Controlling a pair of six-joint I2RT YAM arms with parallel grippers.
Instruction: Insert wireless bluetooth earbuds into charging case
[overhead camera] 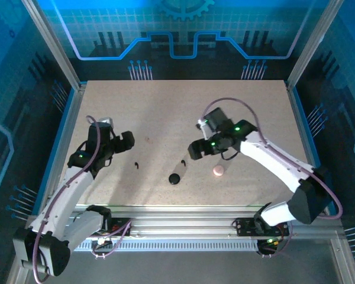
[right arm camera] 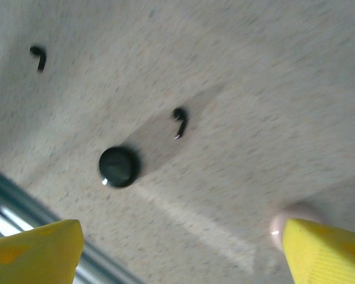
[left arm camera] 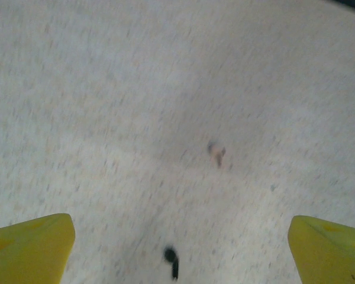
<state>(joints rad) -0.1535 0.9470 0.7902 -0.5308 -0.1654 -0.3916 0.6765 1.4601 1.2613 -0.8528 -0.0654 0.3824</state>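
Two tiny black earbuds lie on the surface (overhead camera: 165, 106). The first earbud (left arm camera: 171, 259) is close before the left end effector (left arm camera: 180, 234). The second earbud (right arm camera: 180, 118) is ahead of the right end effector (right arm camera: 180, 251), beside one round black puck (right arm camera: 119, 167) and one pinkish disc (right arm camera: 279, 220). Both end effectors gape wide, holding nothing.

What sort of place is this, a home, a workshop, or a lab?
Most likely a robotics lab test cell: a left arm and right arm bolted to an aluminium rail at a speckled table, enclosed by blue panels printed with circuit patterns.
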